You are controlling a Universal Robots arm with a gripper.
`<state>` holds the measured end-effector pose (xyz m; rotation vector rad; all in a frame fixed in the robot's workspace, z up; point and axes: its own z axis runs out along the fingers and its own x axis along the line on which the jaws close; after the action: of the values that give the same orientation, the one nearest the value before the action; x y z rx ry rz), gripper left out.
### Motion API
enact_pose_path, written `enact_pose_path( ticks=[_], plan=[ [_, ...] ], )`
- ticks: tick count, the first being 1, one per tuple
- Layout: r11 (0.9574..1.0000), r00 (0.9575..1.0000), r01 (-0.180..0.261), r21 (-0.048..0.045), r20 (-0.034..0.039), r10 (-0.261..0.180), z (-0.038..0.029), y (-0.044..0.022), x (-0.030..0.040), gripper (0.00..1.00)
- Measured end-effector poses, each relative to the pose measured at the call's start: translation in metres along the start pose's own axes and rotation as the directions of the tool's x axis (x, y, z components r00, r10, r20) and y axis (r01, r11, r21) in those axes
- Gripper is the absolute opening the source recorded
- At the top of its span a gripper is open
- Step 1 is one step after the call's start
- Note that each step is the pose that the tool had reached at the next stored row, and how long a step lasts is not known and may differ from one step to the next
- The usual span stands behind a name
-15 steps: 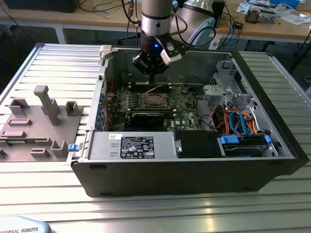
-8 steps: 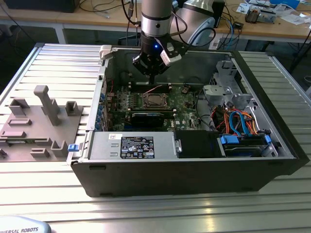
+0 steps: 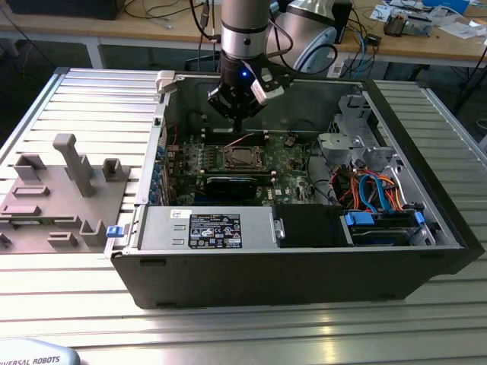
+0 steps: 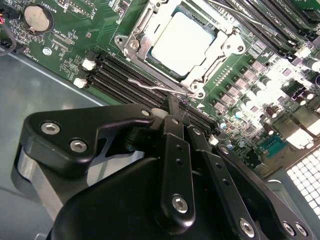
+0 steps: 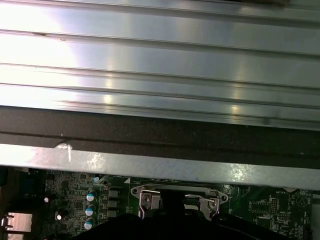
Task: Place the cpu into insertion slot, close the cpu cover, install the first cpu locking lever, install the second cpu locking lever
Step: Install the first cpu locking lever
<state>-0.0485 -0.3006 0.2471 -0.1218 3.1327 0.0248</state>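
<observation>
one cpu (image 4: 184, 44) lies flat in the insertion slot (image 4: 131, 46) on the green circuit board (image 4: 95, 30), its pale metal top showing through the window of the one cpu cover (image 4: 220, 46), which is folded down over it. one thin wire locking lever (image 4: 150, 86) runs along the slot's edge nearest the gripper (image 4: 176, 111); in the first wrist view two lever ends (image 5: 141, 206) show at the slot's corners. the gripper's black fingers are pressed together to a narrow tip, pinching nothing, with the tip just beside that lever; whether it touches the wire i cannot tell. around the slot, black memory slots (image 4: 115, 75) run between it and the gripper, and one round coin battery (image 4: 38, 18) sits well apart on the board. in the exterior view the gripper (image 3: 237, 125) hangs above the slot (image 3: 240, 157) inside one open computer case (image 3: 304, 274), with one grey fixture block (image 3: 61, 194) beside the case on the exterior view's left.
</observation>
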Motion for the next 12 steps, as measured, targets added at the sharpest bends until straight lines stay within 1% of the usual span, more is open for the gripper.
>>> enact_pose_path(
  ticks=[12],
  plan=[
    [1.0000,1.0000,0.000,0.0000,0.0000,0.000,0.0023,0.0000,0.0000,0.11]
  ],
)
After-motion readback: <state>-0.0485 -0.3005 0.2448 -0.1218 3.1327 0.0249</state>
